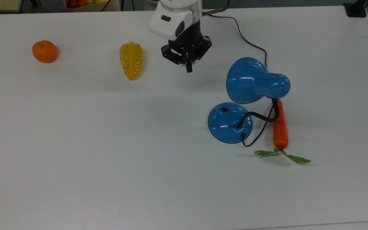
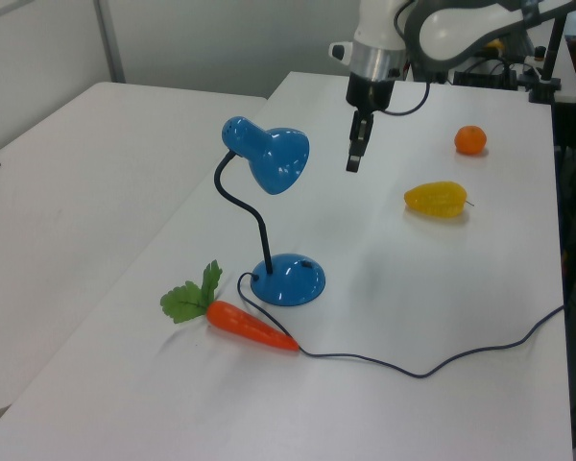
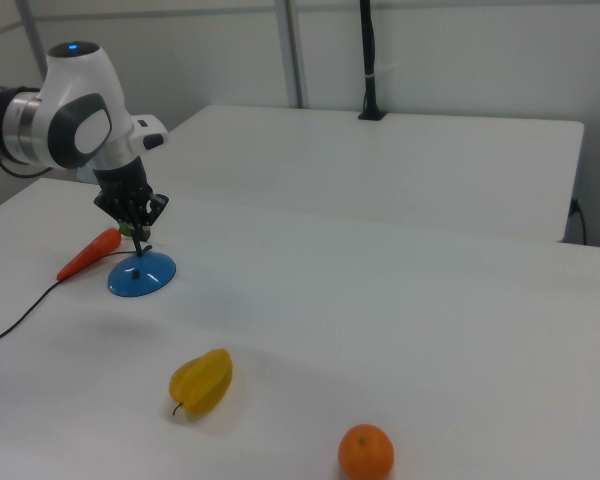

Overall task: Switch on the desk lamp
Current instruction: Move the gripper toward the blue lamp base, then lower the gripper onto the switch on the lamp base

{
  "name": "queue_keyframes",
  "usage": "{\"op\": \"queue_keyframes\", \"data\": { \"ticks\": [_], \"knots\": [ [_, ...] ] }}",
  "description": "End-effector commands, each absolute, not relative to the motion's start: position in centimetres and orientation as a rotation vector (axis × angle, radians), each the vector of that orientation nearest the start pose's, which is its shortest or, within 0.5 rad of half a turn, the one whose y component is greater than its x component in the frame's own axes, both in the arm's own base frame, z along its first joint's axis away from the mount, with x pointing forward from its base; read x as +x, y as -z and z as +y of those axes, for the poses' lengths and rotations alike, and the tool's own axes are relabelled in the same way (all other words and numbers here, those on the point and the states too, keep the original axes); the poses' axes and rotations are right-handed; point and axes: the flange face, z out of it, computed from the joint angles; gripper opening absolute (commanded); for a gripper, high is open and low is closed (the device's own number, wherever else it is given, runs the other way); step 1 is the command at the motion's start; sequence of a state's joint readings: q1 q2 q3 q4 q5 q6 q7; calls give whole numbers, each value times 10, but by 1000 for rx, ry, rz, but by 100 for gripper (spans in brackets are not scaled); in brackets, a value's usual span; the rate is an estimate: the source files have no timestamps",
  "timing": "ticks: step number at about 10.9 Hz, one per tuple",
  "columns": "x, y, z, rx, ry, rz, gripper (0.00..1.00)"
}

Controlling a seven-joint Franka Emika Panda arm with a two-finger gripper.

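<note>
Bare table [image 1: 184, 95] between gripper [image 1: 188, 68] and lamp base [image 1: 228, 123], seemingly.

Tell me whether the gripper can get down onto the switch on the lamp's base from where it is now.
Probably yes. The gripper hangs above bare table, fingers shut, up and to the top view's left of the desk lamp. The switch lies uncovered beside the shade, not under it.
</note>
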State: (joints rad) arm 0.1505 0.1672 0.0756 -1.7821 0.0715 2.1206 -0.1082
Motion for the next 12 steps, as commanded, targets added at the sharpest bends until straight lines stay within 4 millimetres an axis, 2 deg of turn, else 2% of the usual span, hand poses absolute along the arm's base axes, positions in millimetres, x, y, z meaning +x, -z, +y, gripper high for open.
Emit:
{"op": "queue_keyframes", "data": {
  "ticks": [1, 6, 8, 9, 12],
  "knots": [
    [612, -450, 162, -2995, 326, -499, 0],
    [621, -412, 193, -2961, 435, -576, 0],
    [623, -389, 212, -2947, 454, -623, 0],
    [623, -381, 216, -2949, 462, -683, 0],
    [627, -364, 224, -2936, 490, -712, 0]
  ]
}}
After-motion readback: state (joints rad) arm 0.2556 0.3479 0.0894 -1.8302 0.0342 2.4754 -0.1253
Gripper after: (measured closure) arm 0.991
